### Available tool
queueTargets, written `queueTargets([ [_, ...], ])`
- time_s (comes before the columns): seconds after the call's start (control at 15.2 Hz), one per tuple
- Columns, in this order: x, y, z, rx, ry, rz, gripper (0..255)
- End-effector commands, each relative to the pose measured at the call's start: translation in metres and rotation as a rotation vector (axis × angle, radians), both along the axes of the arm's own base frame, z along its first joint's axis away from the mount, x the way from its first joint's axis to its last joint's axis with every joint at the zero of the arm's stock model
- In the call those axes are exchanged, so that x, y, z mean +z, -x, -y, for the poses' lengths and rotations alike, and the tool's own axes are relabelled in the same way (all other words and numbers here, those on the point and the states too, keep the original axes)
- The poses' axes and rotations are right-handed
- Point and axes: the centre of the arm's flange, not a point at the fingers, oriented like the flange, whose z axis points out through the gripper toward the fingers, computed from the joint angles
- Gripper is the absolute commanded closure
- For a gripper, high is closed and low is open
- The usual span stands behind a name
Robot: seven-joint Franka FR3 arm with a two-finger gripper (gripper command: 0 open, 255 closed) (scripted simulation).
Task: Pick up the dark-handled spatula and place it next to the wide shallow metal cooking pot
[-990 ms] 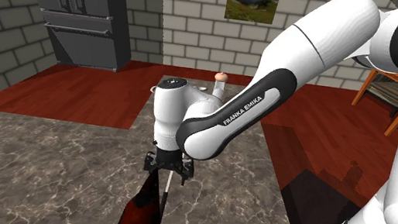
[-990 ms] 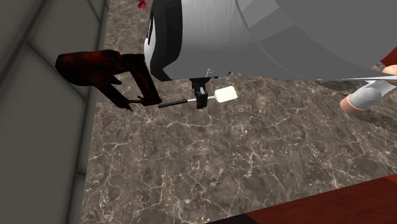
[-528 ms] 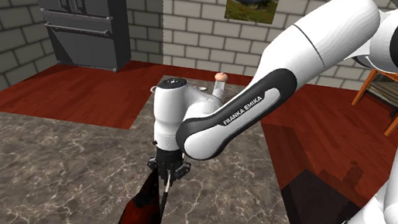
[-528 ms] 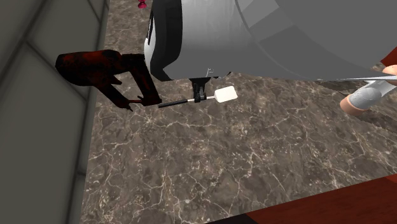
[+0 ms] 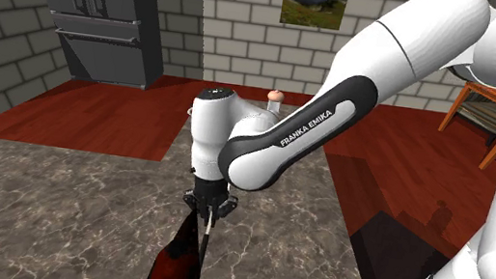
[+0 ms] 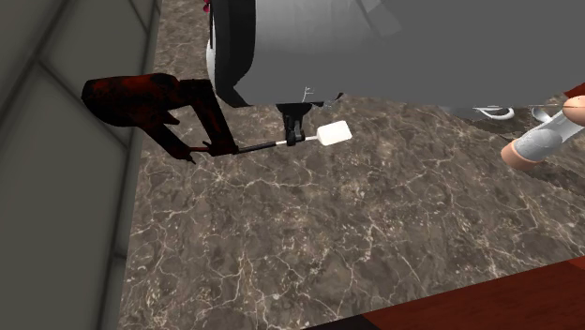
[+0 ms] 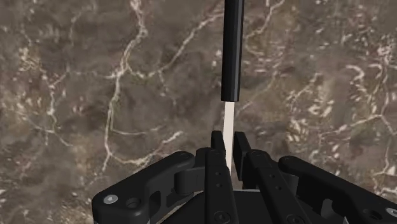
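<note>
Gripper [image 7: 227, 149] clamped on spatula [image 7: 232, 51] shaft over marble counter [image 7: 95, 76] — pot [image 5: 188, 111] mostly behind arm, contents can't tell.

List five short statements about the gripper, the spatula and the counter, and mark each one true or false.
1. The gripper is shut on the pale shaft of the spatula. True.
2. The spatula's handle is white. False: the handle is black; the blade is white.
3. The counter is plain white. False: it is dark brown with pale veins, like marble.
4. A dark red object lies by the handle's end. True.
5. The fingers stand wide apart. False: they clasp the shaft.
</note>
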Motion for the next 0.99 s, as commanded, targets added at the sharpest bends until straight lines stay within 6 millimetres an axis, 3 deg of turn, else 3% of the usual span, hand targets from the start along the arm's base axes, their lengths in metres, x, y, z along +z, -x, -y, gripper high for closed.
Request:
queueTargets([
  [0.0,0.011,0.001,0.000,0.000,0.000,0.000,255],
  [0.92,0.085,0.001,0.000,0.000,0.000,0.000,255],
])
